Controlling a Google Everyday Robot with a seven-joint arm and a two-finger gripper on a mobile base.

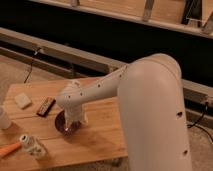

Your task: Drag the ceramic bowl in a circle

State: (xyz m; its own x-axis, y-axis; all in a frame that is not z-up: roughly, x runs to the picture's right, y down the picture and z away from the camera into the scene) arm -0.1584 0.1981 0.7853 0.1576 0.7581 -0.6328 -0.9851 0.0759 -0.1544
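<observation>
The ceramic bowl (62, 125), small, dark maroon and glossy, sits on the wooden table (100, 130) left of centre. My white arm reaches in from the right, and its wrist points straight down over the bowl. The gripper (73, 122) is down at the bowl's right part and covers much of it. Only the bowl's left rim and front edge show.
A pale sponge (22, 100) and a dark flat bar (46, 106) lie behind and left of the bowl. A white cup (3, 120) stands at the left edge. A small bottle (33, 146) and an orange object (9, 149) lie near the front left corner.
</observation>
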